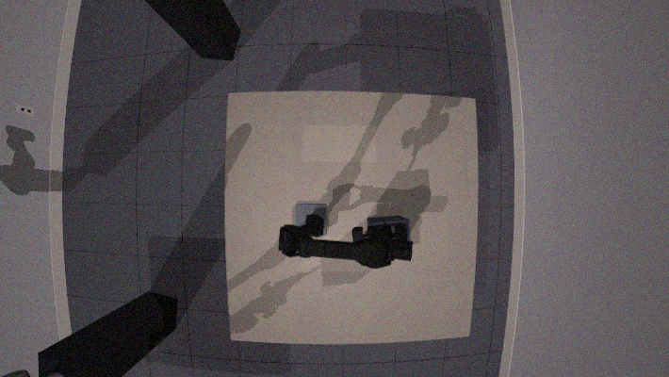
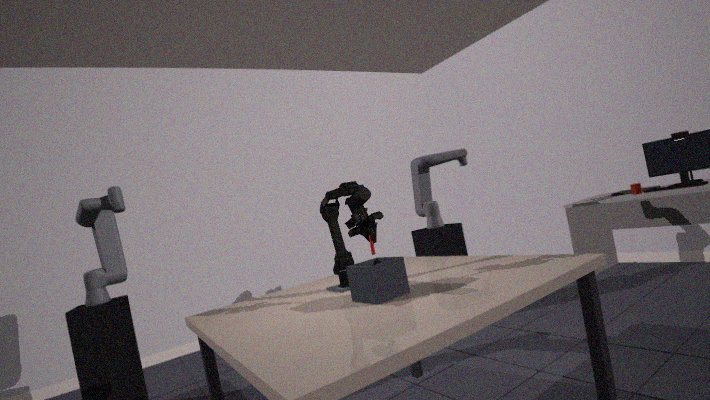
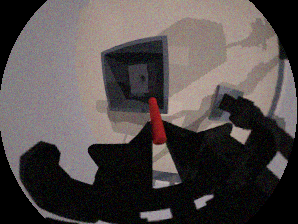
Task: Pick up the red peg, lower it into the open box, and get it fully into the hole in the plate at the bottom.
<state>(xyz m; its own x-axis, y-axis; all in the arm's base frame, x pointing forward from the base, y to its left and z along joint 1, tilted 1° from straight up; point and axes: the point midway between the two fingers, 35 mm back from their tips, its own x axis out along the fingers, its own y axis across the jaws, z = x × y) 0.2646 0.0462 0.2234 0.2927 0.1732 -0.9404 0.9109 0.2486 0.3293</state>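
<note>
My gripper (image 2: pixel 373 237) (image 3: pixel 155 123) is shut on the red peg (image 2: pixel 372 246) (image 3: pixel 156 119), which sticks out from between the fingertips, slightly tilted in the exterior view. The peg's lower end hangs just above the rim level of the grey open box (image 2: pixel 381 284) (image 3: pixel 166 75) in that view. In the wrist view the box lies beyond the peg's far end, and its floor shows a paler plate (image 3: pixel 134 86) with a small dark hole (image 3: pixel 143 78). In the top view the arm covers the peg and most of the box (image 1: pixel 387 219).
The box stands on the pale table (image 1: pixel 424 302) (image 2: pixel 300 345). My arm's base plate (image 1: pixel 303 210) (image 3: pixel 218 102) is beside it. Two grey arms (image 2: pixel 111 240) (image 2: pixel 422 187) stand on black pedestals beyond the table, and a desk with a monitor (image 2: pixel 672 155) is at the right.
</note>
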